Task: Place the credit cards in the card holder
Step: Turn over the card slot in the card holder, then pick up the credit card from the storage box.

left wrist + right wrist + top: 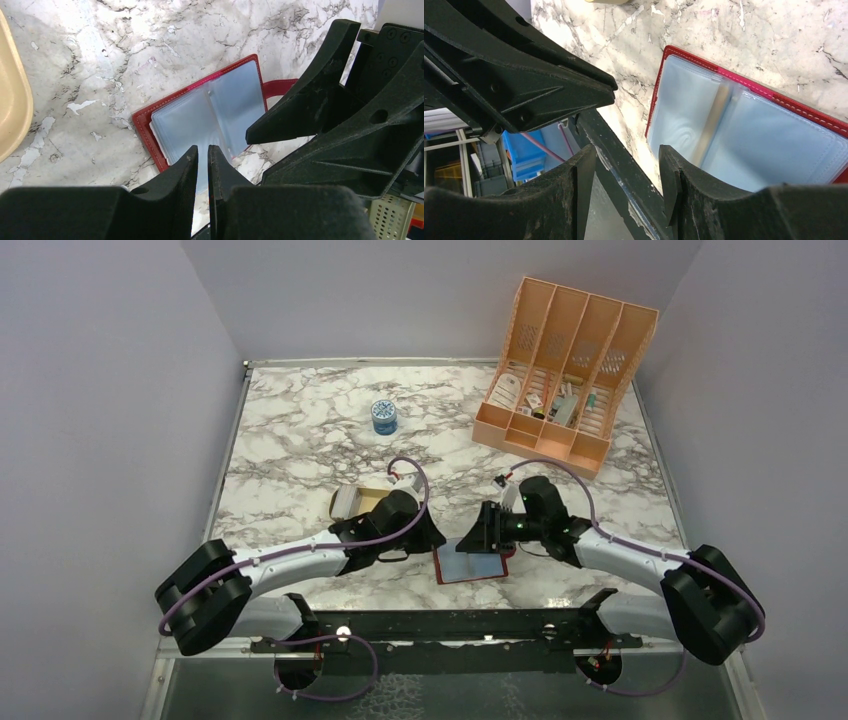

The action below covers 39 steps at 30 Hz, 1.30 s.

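Card holder [471, 562] open flat; grey sliver [715, 120] inside, perhaps a card.

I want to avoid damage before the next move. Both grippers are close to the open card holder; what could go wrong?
1. The left gripper and right gripper hang very near each other above the card holder, so they may collide.
2. The holder lies by the near edge of the table; a push could slide it off.
3. The right gripper is open and grips nothing, so the holder may shift.
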Available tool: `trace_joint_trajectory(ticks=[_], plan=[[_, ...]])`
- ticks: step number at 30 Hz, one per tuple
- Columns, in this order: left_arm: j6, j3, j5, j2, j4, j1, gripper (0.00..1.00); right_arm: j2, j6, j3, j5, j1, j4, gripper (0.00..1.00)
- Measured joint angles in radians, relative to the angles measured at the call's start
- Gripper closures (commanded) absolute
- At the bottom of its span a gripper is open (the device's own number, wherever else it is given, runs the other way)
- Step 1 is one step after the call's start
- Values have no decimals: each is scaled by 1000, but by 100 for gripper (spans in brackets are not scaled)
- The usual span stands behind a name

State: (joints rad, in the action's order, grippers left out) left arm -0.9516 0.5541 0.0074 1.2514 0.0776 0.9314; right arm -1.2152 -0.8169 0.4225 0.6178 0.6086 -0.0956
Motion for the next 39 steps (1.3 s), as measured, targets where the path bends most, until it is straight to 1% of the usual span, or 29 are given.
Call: trace_joint_trajectory(ticks=[4,8,11,15,21,29,33,39], plan=[[3,-1,8,13,12,0,83,1,8,0,-13,0,26,50],[27,1,9,28,0,0,78,23,30,0,-53,0,85,50],[68,35,-13,28,-77,-1,75,51,53,6,-84,0,143,50],[143,127,-86,25,-208,-12,73,101,82,22,-117,0,203,50],[266,236,-204,-11,-387,-114,70,158,116,55,-161,0,266,51],[408,338,-304,-12,-572,-264,64,183,146,71,-187,0,317,51],[475,371,-352,11,-627,-314,62,182,153,71,-187,0,323,51],[560,391,-451,106,-692,-356,61,174,165,71,-187,0,325,51]])
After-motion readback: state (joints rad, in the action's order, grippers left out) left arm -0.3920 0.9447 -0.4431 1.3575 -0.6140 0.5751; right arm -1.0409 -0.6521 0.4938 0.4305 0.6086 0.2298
